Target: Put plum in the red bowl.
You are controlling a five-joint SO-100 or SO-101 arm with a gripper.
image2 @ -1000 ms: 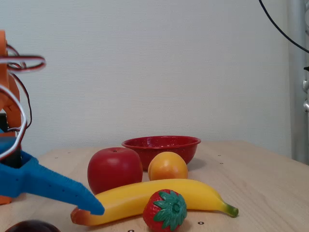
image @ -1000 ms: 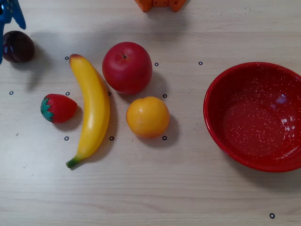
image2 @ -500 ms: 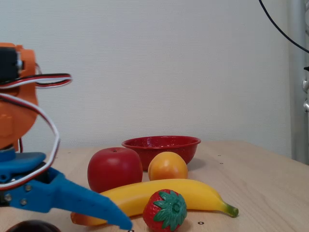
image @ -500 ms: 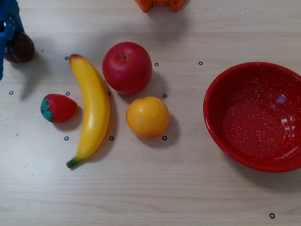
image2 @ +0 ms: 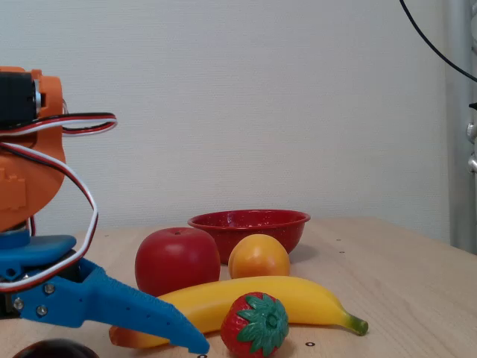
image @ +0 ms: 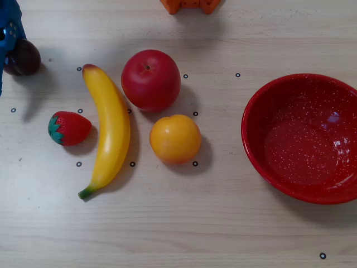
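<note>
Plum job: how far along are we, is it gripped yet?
Nothing is finished: the red bowl is empty. In hand: the blue gripper sits at the plum in the overhead view's top-left corner, but whether it has closed on it cannot be told. Still left: a confirmed grasp, the lift, and the carry past the apple to the bowl.

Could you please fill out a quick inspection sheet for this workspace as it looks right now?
Surface: pale wooden table with small ring marks.
Job's things: plum at top left in the overhead view, on the table; red bowl at right, empty.
Clutter: apple, orange, banana, strawberry.
Grippers: blue gripper at the plum; open or shut cannot be told.
Cables: red-white-black wires on the arm; black cable top right.
Surroundings: plain white wall.
</note>
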